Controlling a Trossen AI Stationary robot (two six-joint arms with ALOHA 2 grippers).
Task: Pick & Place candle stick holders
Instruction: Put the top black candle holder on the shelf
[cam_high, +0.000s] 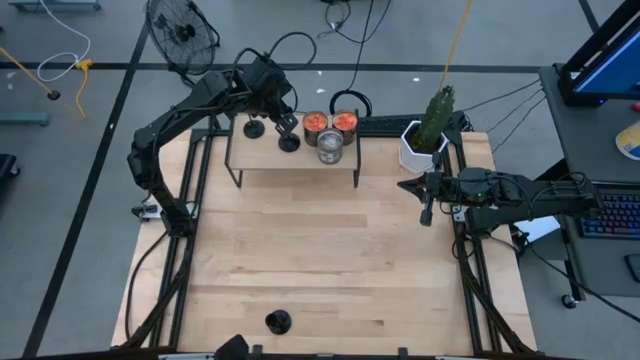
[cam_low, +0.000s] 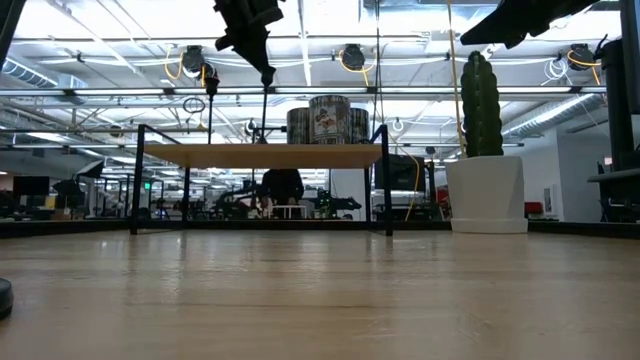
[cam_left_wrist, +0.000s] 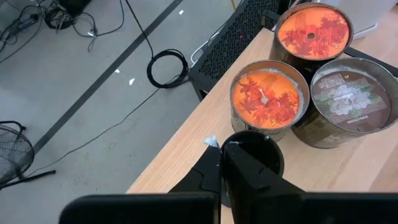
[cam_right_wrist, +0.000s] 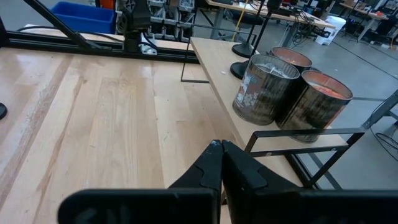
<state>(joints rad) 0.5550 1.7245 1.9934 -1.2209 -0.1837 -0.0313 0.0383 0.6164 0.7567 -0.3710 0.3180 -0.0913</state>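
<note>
A small raised wooden shelf (cam_high: 262, 160) stands at the table's far side. Two black candle stick holders are on it: one (cam_high: 254, 129) at its far left, free, standing on its round base, and one (cam_high: 289, 144) under my left gripper (cam_high: 287, 124). My left gripper is shut on that one. In the low view its thin stem (cam_low: 265, 110) runs down from the gripper to the shelf. A third holder (cam_high: 278, 321) stands on its base near the table's near edge. My right gripper (cam_high: 425, 212) is shut and empty above the table's right side. My left gripper pinches the top of the holder's thin stem (cam_low: 267, 82) between its two fingers, coming from above and pointing down. The holder stays upright. Its round base (cam_left_wrist: 264, 152) shows just past the fingertips, at the shelf top; whether it rests there I cannot tell.
Three candle tins (cam_high: 330, 135) stand on the shelf just right of the held holder. A cactus in a white pot (cam_high: 425, 140) stands at the far right. Black frame rails (cam_high: 190, 230) run along the table's left and right sides. Bare wood (cam_high: 320, 250) lies between shelf and near edge.
</note>
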